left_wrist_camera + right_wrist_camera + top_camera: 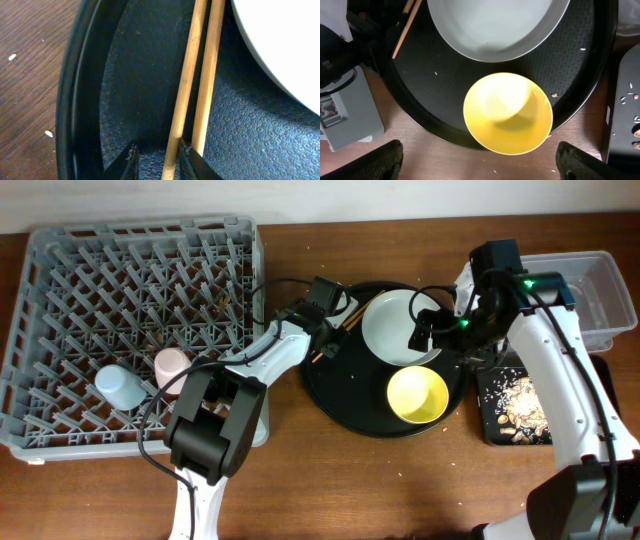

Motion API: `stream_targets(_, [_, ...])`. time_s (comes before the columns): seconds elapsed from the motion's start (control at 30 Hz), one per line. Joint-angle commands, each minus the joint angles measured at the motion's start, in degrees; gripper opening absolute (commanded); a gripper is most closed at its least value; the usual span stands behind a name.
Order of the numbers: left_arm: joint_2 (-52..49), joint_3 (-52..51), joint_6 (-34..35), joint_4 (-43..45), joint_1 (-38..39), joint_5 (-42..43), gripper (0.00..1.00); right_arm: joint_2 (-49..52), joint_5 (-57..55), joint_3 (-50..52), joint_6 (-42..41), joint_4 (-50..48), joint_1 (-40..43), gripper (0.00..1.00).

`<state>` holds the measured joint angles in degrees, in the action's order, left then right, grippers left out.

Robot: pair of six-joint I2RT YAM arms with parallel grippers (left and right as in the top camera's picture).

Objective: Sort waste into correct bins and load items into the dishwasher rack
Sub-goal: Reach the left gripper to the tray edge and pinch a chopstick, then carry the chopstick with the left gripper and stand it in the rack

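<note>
Two wooden chopsticks (187, 90) lie side by side on the round black tray (85, 100), beside the pale grey plate (280, 40). My left gripper (157, 160) is low over them, jaws narrow but apart: one stick lies between the fingers against the right finger (192, 162), the other outside it. In the overhead view the left gripper (328, 348) is at the tray's left rim, by the chopsticks (348, 318). My right gripper (481, 159) hangs wide open above the yellow bowl (507, 112), holding nothing. The pink cup (172, 365) and blue cup (120, 387) stand in the dishwasher rack (60, 270).
The yellow bowl (418, 395) and plate (400, 327) sit on the round black tray (340, 395). A clear tub (600, 300) stands at the far right, with a shallow black tray (492, 430) holding beige scraps (520, 405) in front of it. Small crumbs dot the wooden table.
</note>
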<state>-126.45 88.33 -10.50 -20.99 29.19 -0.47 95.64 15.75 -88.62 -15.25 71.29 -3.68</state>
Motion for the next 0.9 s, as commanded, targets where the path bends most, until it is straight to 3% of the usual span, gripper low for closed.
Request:
stream_targets(0.0, [-1.5, -0.3, -0.8, -1.5, 0.6, 6.6, 0.24, -1.2, 0.2, -0.1, -0.3, -0.1, 0.0, 0.98])
stream_targets(0.07, [-1.5, -0.3, -0.7, -4.0, 0.8, 10.8, 0.16, -1.2, 0.2, -0.1, -0.3, -0.1, 0.0, 0.98])
stream_targets(0.23, [-1.4, 0.0, -0.7, -6.6, 0.7, 9.8, 0.05, -1.2, 0.2, -0.1, -0.3, -0.1, 0.0, 0.98])
stream_targets(0.47, [11.0, 9.6, 0.6, -22.8, 0.0, 5.7, 0.06, -1.2, 0.2, -0.1, -0.3, -0.1, 0.0, 0.98])
stream_targets(0.53, [15.3, 9.7, 5.2, -26.0, -1.6, 1.7, 0.06, -1.2, 0.2, -0.1, -0.3, -0.1, 0.0, 0.98])
stream_targets(0.63, [19.5, 9.7, 22.8, -34.1, -6.4, -7.9, 0.07, -1.2, 0.2, -0.1, -0.3, -0.1, 0.0, 0.98])
stream_targets(0.7, [19.1, 8.9, 30.9, -36.7, -11.6, -8.8, 0.07, -1.2, 0.2, -0.1, -0.3, -0.1, 0.0, 0.98])
stream_targets(0.77, [17.5, 7.3, 34.5, -35.6, -16.1, -8.4, 0.07, -1.2, 0.2, -0.1, -0.3, -0.1, 0.0, 0.98])
stream_targets(0.87, [12.7, 6.6, 34.5, -32.9, -17.4, -6.6, 0.07, -1.2, 0.2, -0.1, -0.3, -0.1, 0.0, 0.98])
